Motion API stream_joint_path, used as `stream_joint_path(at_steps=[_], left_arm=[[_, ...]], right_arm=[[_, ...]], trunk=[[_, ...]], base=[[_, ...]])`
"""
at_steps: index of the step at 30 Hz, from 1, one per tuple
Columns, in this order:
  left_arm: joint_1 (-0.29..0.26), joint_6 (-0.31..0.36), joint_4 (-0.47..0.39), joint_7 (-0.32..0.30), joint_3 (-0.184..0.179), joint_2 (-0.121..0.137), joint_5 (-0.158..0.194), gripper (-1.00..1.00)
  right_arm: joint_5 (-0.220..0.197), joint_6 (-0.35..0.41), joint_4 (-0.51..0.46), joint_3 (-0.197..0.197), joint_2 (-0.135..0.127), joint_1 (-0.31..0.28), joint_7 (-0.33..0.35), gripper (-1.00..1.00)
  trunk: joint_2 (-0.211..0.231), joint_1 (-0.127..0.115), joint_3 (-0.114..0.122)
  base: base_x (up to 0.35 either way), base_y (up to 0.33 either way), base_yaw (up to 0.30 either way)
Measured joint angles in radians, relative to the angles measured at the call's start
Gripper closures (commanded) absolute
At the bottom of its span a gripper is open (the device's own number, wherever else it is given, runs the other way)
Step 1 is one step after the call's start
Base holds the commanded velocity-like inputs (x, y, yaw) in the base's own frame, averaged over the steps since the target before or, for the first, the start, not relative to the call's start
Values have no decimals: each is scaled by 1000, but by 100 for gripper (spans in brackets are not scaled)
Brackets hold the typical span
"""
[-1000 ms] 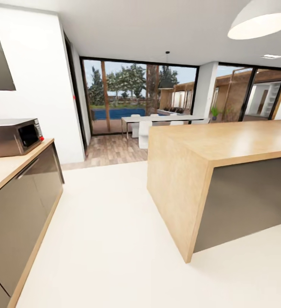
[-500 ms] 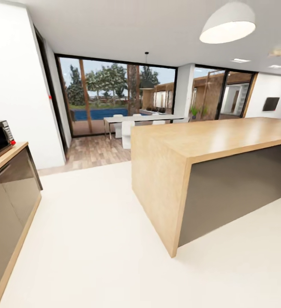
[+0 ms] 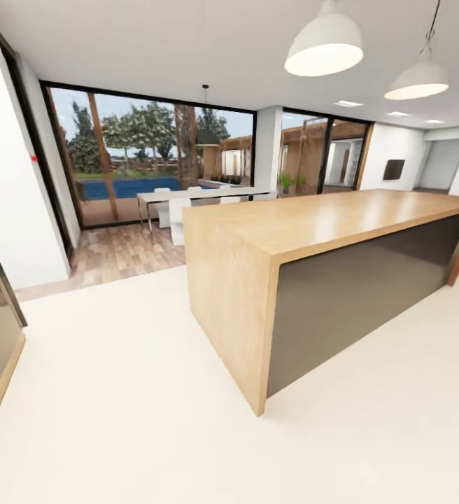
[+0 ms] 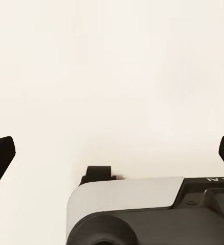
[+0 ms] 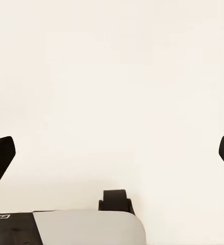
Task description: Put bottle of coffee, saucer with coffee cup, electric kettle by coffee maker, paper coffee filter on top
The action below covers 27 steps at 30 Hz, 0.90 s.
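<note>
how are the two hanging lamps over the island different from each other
The nearer pendant lamp looks larger and hangs further left in the head view; the farther pendant lamp looks smaller and sits lower in the picture, on a thin dark cord. Both are white domes, lit underneath.

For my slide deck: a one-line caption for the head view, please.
Kitchen in transit: wooden island on a pale floor, pendant lamps overhead, glass wall beyond.

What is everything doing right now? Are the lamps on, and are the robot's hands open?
Near lamp: lit.
Far lamp: lit.
Island: top bare.
Left gripper: open, holding nothing, above the pale floor.
Right gripper: open, holding nothing, above the pale floor.
Wall screen: dark.
</note>
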Motion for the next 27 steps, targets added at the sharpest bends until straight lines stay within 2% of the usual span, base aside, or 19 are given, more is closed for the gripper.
stream_joint_path(at_steps=[27], left_arm=[[0,-1,-1,-1,4,3,2,-100]], right_arm=[[0,0,0,-2,0,0,0,-100]], trunk=[[0,0,0]], base=[[0,0,-279]])
